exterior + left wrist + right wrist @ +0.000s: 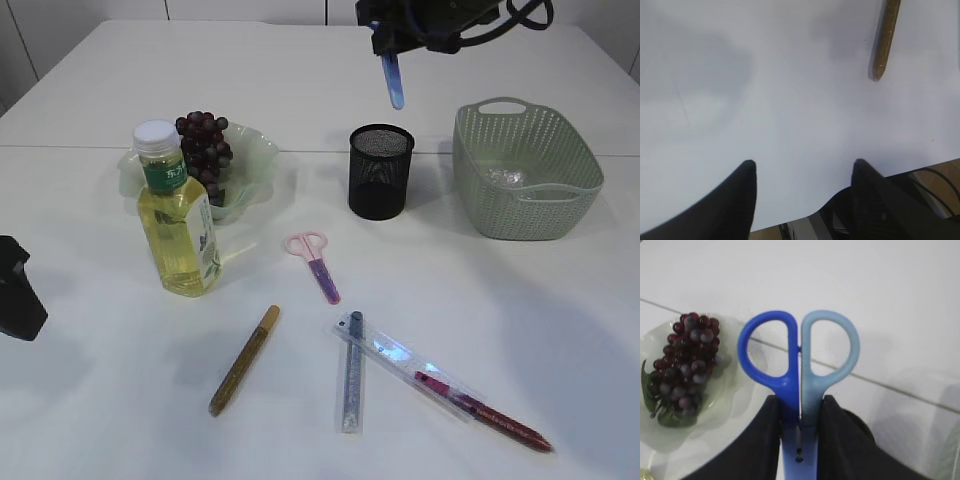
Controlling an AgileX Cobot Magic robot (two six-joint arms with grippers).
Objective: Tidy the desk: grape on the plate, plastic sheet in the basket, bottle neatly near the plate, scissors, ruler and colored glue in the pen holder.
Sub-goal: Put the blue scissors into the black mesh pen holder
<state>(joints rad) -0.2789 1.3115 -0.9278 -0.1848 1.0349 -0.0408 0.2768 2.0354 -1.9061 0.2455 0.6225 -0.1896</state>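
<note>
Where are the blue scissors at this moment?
The blue scissors are clamped in the right pincer; in the exterior view they hang at top centre, above the black mesh pen holder, left of the green basket.

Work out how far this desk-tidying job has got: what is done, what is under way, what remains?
Done: the grapes lie on the plate, the bottle stands beside it, and a clear sheet seems to lie in the basket.
Under way: the right gripper holds blue scissors above the pen holder.
Left: pink scissors, ruler and three glue pens on the table. The left gripper is open, empty.
</note>
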